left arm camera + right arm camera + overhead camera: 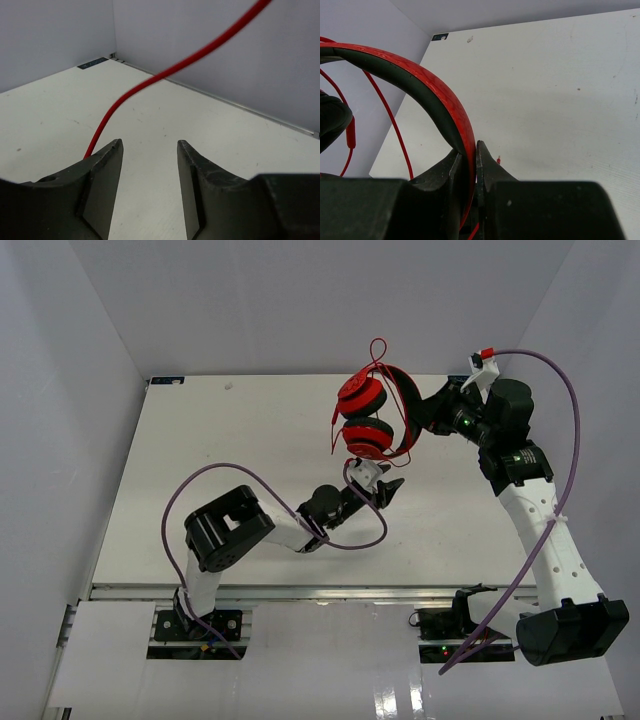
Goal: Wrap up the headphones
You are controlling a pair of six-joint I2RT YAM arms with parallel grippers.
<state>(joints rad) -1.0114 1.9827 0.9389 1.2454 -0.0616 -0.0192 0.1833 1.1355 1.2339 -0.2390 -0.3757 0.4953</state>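
The red headphones (370,418) with black ear cushions hang above the table at the back middle. My right gripper (420,420) is shut on their red headband (447,102), seen close in the right wrist view (468,155). The thin red cable (378,355) loops over the headband and trails down towards my left gripper. My left gripper (385,490) is open just below the ear cups. In the left wrist view the cable (165,75) runs diagonally past the left finger (102,170), outside the gap of the gripper (149,145), which is empty.
Purple robot cables (255,480) loop over the table by the left arm and along the right arm (560,420). The white table (240,440) is walled on three sides by grey panels. A metal rail (300,592) runs along the near edge.
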